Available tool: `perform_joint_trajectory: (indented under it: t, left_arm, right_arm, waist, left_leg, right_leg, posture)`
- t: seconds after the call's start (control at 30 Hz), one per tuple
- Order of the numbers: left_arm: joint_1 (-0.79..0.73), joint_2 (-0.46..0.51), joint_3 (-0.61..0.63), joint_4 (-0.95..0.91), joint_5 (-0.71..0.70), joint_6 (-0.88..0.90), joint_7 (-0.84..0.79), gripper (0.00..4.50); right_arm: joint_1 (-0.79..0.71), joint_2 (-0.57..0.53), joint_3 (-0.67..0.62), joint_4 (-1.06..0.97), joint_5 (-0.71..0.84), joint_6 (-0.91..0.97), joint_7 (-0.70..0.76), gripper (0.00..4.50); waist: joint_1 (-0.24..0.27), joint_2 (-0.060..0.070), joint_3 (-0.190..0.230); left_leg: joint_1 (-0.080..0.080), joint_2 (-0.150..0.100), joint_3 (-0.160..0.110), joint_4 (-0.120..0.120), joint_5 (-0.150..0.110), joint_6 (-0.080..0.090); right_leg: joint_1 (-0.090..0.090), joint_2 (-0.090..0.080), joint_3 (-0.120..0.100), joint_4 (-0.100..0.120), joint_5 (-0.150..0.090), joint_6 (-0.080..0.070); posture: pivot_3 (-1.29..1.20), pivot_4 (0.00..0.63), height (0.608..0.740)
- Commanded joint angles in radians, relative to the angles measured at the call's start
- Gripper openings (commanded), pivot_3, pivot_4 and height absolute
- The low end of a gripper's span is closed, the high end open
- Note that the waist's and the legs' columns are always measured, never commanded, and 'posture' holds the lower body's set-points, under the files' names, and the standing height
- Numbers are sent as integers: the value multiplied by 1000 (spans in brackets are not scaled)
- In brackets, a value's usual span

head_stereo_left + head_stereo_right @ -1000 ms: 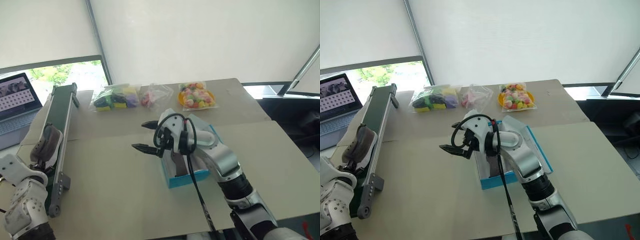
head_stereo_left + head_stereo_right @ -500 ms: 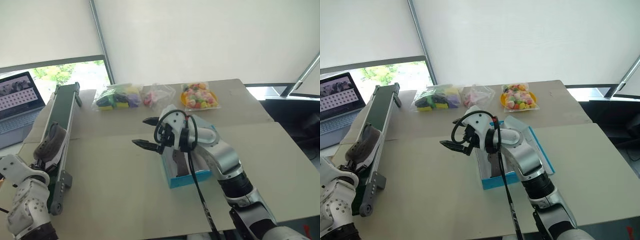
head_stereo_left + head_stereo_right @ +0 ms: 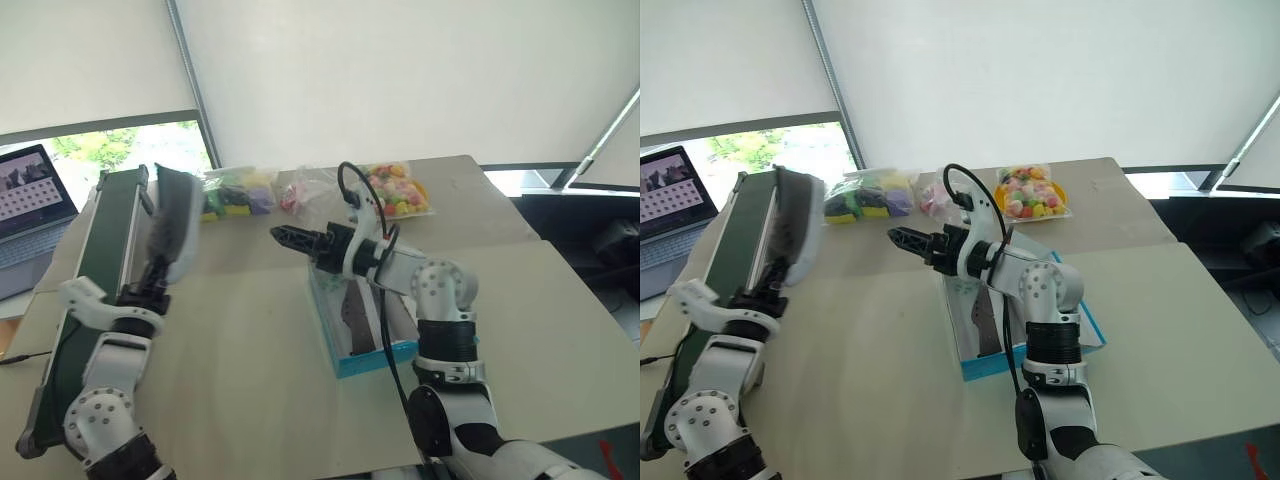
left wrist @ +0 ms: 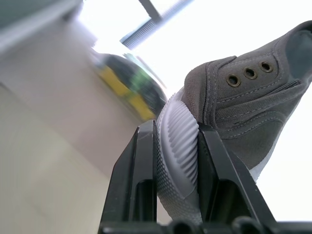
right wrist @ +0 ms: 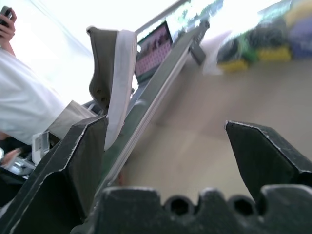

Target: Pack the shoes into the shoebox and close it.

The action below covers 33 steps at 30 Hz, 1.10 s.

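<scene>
My left gripper [image 4: 178,146] is shut on the toe end of a grey shoe [image 3: 176,222] with a white midsole. It holds the shoe upright in the air, above the table's left side and beside the green belt. The blue shoebox [image 3: 378,355] stands open, white inside, at the table's middle. A second shoe [image 3: 350,312] lies in it with its grey upper showing. My right gripper [image 3: 292,238] is open and empty, pointing left just past the box's far left corner. In the right wrist view the held shoe [image 5: 115,73] stands beyond the wide-apart fingers [image 5: 85,146].
A long green conveyor belt [image 3: 98,235] runs along the table's left edge, with a laptop [image 3: 25,190] beyond it. Clear bags of colourful items [image 3: 235,192] and a yellow dish of sweets [image 3: 398,192] lie at the back. A person in a white shirt [image 5: 24,100] stands off to the left.
My left gripper closed on the shoe, lifted it off the belt and swung it right, tipping it upright. My right gripper rolled and reached a little farther out over the table.
</scene>
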Motion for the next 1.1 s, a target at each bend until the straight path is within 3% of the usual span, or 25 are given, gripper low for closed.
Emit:
perform_joint_trajectory:
  t: [0.03, 0.33, 0.7, 1.07, 1.1]
  left_arm:
    - [-34, -20, -146, -82, -89, 38, 11, 638]
    - [-41, -15, -306, -95, -133, 37, 44, 638]
    - [-47, 29, -312, -46, -107, 3, 53, 638]
    - [-42, 44, -356, -60, -125, -17, 56, 638]
    - [-38, 44, -357, -62, -125, -18, 56, 636]
  right_arm:
    - [-79, 106, -64, -6, 99, 54, -83, 4500]
    - [-107, 112, -56, -22, 185, 10, -206, 4500]
    - [-108, 96, -76, -35, 336, -12, -280, 4500]
    - [-96, 76, -34, -8, 385, -69, -335, 4500]
    - [-93, 74, -31, -8, 386, -74, -341, 4252]
  waist:
    - [1, 0, 0]
    - [-27, 1, 0]
    - [-27, 1, 0]
    - [-27, 1, 0]
    - [-27, 1, 0]
  left_leg:
    - [0, -1, 0, 0, 0, 0]
    - [0, 2, 9, -1, 0, 0]
    - [1, 2, 13, -1, 0, 0]
    - [1, 1, 13, -1, -1, 3]
    - [1, 1, 13, -1, -1, 3]
  right_leg:
    - [0, 0, 1, 0, 0, 0]
    - [0, 2, 7, -3, -1, 1]
    - [0, 3, 7, -3, -1, 1]
    - [-1, 2, 8, -3, -1, 1]
    - [-1, 2, 8, -3, -1, 1]
  posture:
    - [0, 150, 646]
    - [0, 150, 646]
    - [0, 150, 646]
    - [0, 150, 646]
    - [0, 150, 646]
